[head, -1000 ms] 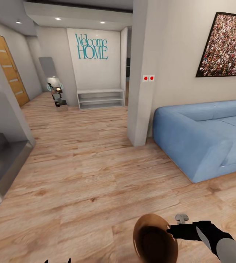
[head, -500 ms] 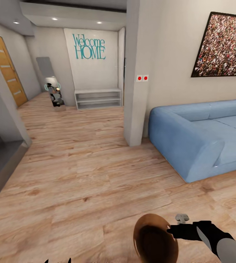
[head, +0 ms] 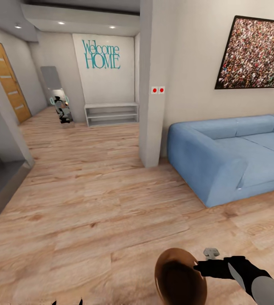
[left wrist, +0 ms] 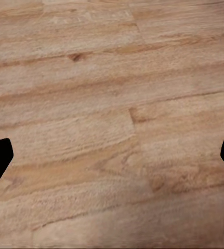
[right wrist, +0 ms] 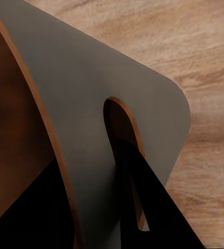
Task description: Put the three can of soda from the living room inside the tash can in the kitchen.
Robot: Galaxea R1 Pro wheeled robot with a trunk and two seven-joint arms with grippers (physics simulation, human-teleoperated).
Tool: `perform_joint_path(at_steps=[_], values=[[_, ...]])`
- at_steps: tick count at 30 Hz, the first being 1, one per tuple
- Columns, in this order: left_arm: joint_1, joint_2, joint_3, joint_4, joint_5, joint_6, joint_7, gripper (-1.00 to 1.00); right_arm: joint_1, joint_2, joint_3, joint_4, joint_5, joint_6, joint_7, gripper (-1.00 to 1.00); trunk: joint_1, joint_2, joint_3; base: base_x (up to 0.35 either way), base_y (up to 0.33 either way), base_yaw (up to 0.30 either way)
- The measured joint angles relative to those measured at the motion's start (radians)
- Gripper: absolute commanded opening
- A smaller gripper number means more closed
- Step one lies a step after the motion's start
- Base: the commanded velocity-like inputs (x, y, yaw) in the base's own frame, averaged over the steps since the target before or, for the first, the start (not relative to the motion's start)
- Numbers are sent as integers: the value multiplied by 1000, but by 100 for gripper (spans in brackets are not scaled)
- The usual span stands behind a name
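While the robot is travelling across the wood floor [head: 103, 199] of the living room, its right hand [head: 205, 267] is pinching the rim of the tash can [head: 179, 277], carrying it low in front of the body with the brown inner wall facing up toward the head camera. In the right wrist view one dark finger is lying against the grey outer wall [right wrist: 106, 104] and the other is sitting inside, so the wall is being clamped between them. The left hand [left wrist: 112, 155] is hanging spread over bare floorboards, gripping nothing.

No soda cans are showing anywhere, and I cannot tell whether any are lying inside the bin, since its depth is dark. The blue sofa [head: 230, 156] is standing to the right, beyond a white pillar [head: 152, 84], and a hallway with a low white shelf [head: 111, 113] is opening ahead.

Judging by this, the step in hand is transport of the bin. The next move is probably calling for steady driving and a level grip, so the bin is not tipping or slipping from the pinch.
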Motion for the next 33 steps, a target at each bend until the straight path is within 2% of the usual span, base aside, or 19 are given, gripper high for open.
perform_joint_path(at_steps=[12,28,33], values=[[0,0,0,0,0,0,0,100,28,5,4,4,3,-70,-2,-100,0,0,0,-267,-173,0],[0,0,-1,0,0,1,0,100,34,9,4,2,-1,-83,-2,-100,0,0,0,-262,-162,0],[0,0,-1,0,1,-1,0,100,34,12,7,2,2,-84,-2,-100,0,0,0,-117,-70,0]])
